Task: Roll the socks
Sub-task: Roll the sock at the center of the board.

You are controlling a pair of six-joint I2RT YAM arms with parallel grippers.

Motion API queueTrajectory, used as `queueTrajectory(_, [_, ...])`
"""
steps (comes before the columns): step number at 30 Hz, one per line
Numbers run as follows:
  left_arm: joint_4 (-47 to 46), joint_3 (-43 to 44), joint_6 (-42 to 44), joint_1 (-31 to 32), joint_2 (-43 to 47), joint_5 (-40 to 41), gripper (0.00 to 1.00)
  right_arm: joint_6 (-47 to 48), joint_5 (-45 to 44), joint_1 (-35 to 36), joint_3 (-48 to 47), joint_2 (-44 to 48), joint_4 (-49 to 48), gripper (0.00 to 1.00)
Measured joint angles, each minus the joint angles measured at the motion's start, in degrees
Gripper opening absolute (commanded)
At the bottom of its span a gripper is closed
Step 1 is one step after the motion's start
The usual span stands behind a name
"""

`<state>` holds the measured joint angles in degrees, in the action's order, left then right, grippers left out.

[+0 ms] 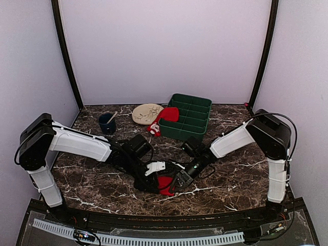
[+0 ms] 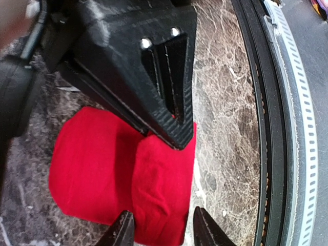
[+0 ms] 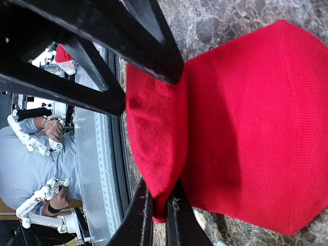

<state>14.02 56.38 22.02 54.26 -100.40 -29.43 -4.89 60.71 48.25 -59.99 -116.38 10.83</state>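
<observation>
One red sock (image 1: 165,185) lies on the marble table near the front edge, one end folded into a thick roll (image 2: 161,179). My left gripper (image 1: 157,184) (image 2: 165,229) has its jaws part-way apart, one on each side of that roll, not yet closed on it. My right gripper (image 1: 178,182) (image 3: 158,207) is shut, pinching the outer edge of the same fold (image 3: 154,148) from the opposite side. The other red sock (image 1: 168,114), with a white patterned end (image 1: 153,128), is draped over the near left corner of the green tray.
A green compartment tray (image 1: 192,122) stands at the back centre. A cream plate (image 1: 146,113) and a dark blue cup (image 1: 107,123) with a stick in it are left of it. The table's front rail (image 2: 266,128) runs close beside the sock.
</observation>
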Motion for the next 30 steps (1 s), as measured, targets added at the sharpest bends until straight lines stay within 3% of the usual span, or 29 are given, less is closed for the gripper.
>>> queueTrajectory(3, [0.5, 0.8, 0.3, 0.6, -1.5, 0.3, 0.41, -0.1, 0.2, 0.0, 0.0, -0.2, 0.2, 0.05])
queueTrajectory(11, [2.0, 2.1, 1.4, 1.2, -3.8, 1.0, 0.24, -0.2, 1.1, -0.1, 0.0, -0.4, 0.9, 0.07])
queueTrajectory(19, [4.1, 4.3, 1.7, 1.1, -5.3, 0.4, 0.19, -0.3, 0.3, -0.3, 0.0, -0.4, 1.4, 0.25])
queueTrajectory(24, [5.0, 5.2, 1.6, 0.5, -6.5, -1.7, 0.2, -0.9, -0.4, -0.3, 1.2, -0.2, -0.1, 0.3])
queueTrajectory(25, [5.1, 5.4, 1.6, 0.3, -6.8, -2.1, 0.2, -1.2, -0.4, -0.3, 1.7, 0.1, -0.7, 0.35])
queueTrajectory(26, [5.4, 5.7, 1.6, 0.0, -7.1, -2.7, 0.2, -1.5, -0.5, -0.3, 2.3, 0.5, -1.3, 0.47])
queueTrajectory(27, [5.7, 6.0, 1.5, -0.2, -7.3, -3.2, 0.2, -1.7, -0.7, -0.3, 2.8, 0.9, -1.8, 0.9])
queueTrajectory(28, [6.1, 6.4, 1.4, -0.6, -7.8, -3.8, 0.2, -1.7, -0.3, -0.3, 3.5, 1.4, -2.5, 0.99])
queueTrajectory(30, [7.0, 7.4, 1.3, -1.2, -8.6, -5.1, 0.2, -2.4, 0.6, -0.3, 4.5, 3.0, -3.7, 1.0])
